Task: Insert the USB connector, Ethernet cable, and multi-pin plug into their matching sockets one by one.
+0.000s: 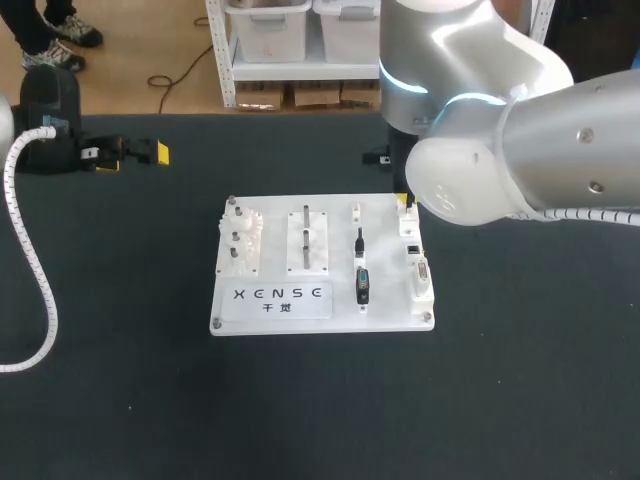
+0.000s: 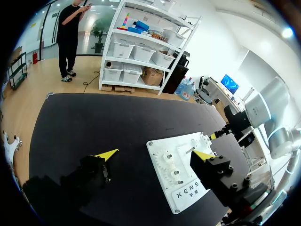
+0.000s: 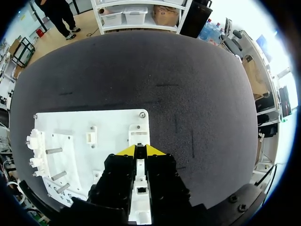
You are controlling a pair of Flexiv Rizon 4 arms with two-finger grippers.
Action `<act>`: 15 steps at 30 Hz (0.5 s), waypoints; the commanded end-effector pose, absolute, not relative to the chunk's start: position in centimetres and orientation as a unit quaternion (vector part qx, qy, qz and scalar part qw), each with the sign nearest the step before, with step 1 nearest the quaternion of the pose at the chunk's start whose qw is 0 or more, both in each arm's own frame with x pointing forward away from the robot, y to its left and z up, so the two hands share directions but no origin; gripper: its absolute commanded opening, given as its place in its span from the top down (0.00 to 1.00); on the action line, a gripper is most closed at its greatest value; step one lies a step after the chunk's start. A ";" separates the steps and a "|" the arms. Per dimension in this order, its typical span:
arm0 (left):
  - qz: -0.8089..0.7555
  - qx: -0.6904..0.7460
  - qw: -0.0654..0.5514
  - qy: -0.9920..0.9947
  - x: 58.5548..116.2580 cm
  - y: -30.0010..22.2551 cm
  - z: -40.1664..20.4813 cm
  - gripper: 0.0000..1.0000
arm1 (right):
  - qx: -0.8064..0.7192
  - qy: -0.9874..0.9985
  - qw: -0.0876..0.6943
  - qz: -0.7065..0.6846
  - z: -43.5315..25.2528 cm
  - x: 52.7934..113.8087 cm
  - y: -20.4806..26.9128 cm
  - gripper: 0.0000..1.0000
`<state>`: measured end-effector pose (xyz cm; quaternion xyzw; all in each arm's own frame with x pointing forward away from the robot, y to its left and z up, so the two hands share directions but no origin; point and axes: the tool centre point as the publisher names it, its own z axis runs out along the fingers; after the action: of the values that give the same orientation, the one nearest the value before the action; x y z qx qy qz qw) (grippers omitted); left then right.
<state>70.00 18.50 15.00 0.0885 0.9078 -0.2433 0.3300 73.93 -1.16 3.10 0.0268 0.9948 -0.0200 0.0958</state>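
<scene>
The white socket board (image 1: 275,300) lies mid-table. On it the black Ethernet cable (image 1: 359,241) and the dark multi-pin plug (image 1: 362,285) rest in their holders. The small holder (image 1: 357,212) behind them stands empty. The sockets sit on a strip (image 1: 418,268) along the board's right edge. My right gripper (image 3: 140,150) hangs over the far end of that strip (image 3: 139,136). Its yellow tips are nearly together, pinching what seems to be the USB connector, mostly hidden. My left gripper (image 2: 155,154) is wide open above bare mat, left of the board (image 2: 181,172), holding nothing.
The board also carries white pegs and gears (image 1: 242,240) and three upright pins (image 1: 307,235) on its left half. My left gripper (image 1: 130,153) sits at the table's far left, with a white coiled hose (image 1: 30,250) beside it. Black mat surrounds the board.
</scene>
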 end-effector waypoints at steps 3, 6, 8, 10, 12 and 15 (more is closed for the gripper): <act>-0.243 0.088 0.330 0.908 70.0 18.5 15.0 0.00 | 0.029 0.995 0.097 -0.020 2.7 73.9 -1.4 1.00; -0.243 0.088 0.330 0.908 70.0 18.5 15.0 0.00 | 0.028 0.995 0.096 -0.018 2.6 73.8 -1.3 1.00; -0.243 0.088 0.330 0.908 70.0 18.5 15.0 0.00 | 0.028 0.995 0.096 -0.017 2.5 73.9 -1.2 1.00; -0.243 0.088 0.330 0.908 70.0 18.5 15.0 0.00 | 0.027 0.995 0.096 -0.017 2.4 73.9 -1.1 1.00; -0.243 0.088 0.330 0.908 70.0 18.5 15.0 0.00 | 0.026 0.995 0.100 -0.017 2.4 74.0 -1.1 1.00; -0.243 0.088 0.330 0.908 70.0 18.5 15.0 0.00 | 0.023 0.994 0.104 -0.016 2.4 74.2 -1.1 1.00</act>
<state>70.00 18.50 15.00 0.0885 0.9078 -0.2433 0.3300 74.11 -1.07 2.85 0.0239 0.9948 -0.0173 0.0979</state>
